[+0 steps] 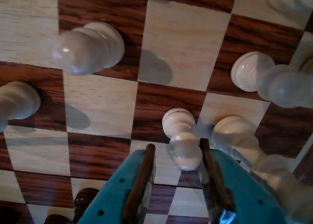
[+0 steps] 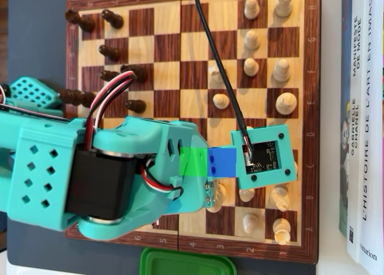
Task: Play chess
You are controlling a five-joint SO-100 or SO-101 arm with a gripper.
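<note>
In the wrist view, a white pawn (image 1: 182, 138) is seen standing upright between the claw's (image 1: 178, 158) slightly parted fingers, nearer the 3 o'clock finger, at the chessboard's (image 1: 181, 43) 6 o'clock edge. Nothing is gripped.

From above you see your teal arm (image 2: 90, 173) covering the lower chessboard (image 2: 180, 77), dark pieces (image 2: 111, 51) at left, pale pieces (image 2: 282, 71) at right, books (image 2: 363, 107) beyond.
</note>
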